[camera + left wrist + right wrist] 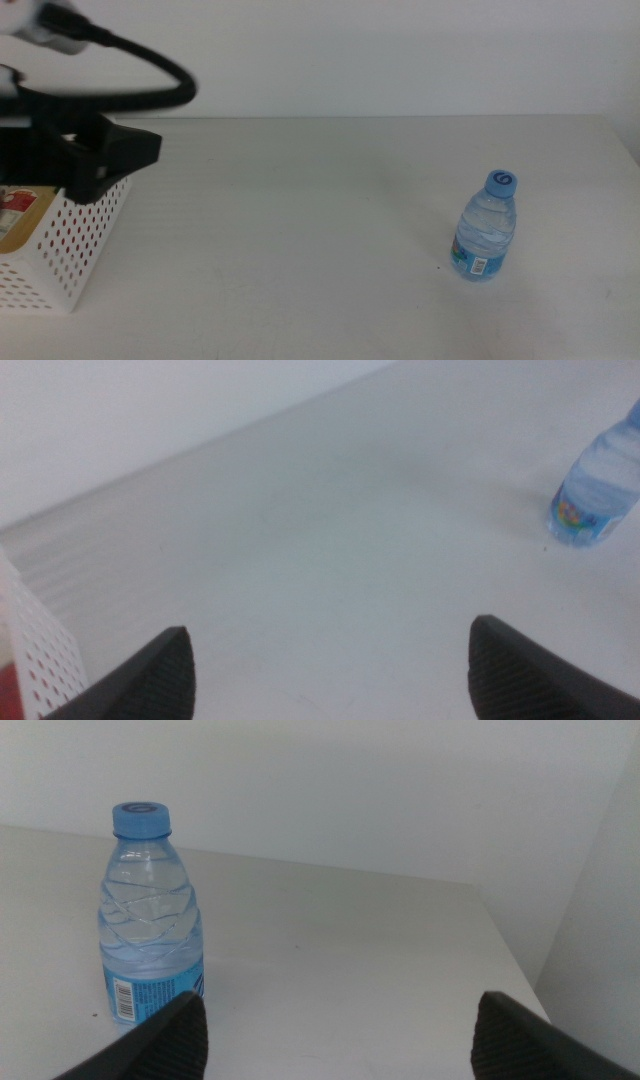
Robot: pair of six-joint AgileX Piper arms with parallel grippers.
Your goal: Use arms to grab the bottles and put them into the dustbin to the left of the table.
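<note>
A clear blue-capped bottle (pixel 150 920) stands upright just ahead of the spread, empty right gripper (pixel 335 1035). The left gripper (pixel 330 670), spread, hovers over the bin (pixel 75 240). White matte table (pixel 300 220), white wall.

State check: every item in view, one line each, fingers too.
Small clear plastic water bottle with blue cap: upright on the table, cap on, not held.
White perforated plastic dustbin: at the table's left edge, items already inside.
Left gripper: above the dustbin, fingers open, holding nothing.
Right gripper: near the bottle, fingers open, holding nothing.
Plain white table: carries the bottle.
</note>
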